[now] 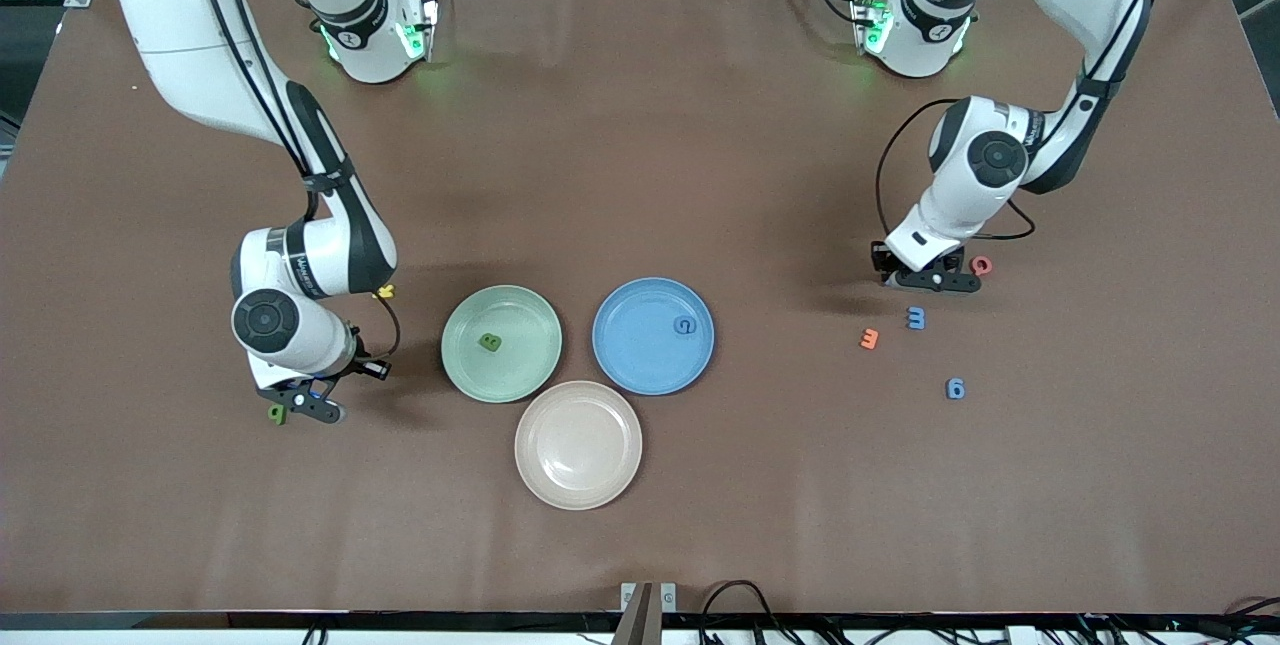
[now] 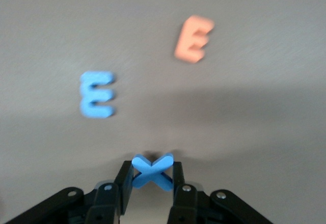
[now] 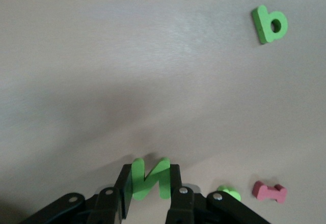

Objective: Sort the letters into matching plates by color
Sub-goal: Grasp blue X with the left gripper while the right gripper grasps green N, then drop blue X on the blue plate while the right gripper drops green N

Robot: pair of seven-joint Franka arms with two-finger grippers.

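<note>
My left gripper (image 1: 928,277) is low over the table at the left arm's end. In the left wrist view it (image 2: 152,177) is shut on a blue X letter (image 2: 153,167). A blue E (image 2: 97,94) and a blue 6 (image 1: 955,388) lie on the table close by. My right gripper (image 1: 303,405) is low at the right arm's end, and in its wrist view it (image 3: 151,186) is shut on a green N (image 3: 150,177). A green b (image 3: 270,24) and another green piece (image 3: 229,192) lie near it. The pale green plate (image 1: 525,370) holds a green letter (image 1: 489,342). The blue plate (image 1: 640,355) holds a blue letter (image 1: 683,326).
A beige-pink plate (image 1: 578,444) sits nearer the camera, touching both plates. An orange E (image 1: 869,338) and a red letter (image 1: 982,265) lie by the left gripper. A pink I (image 3: 270,191) and a yellow letter (image 1: 384,292) lie by the right gripper.
</note>
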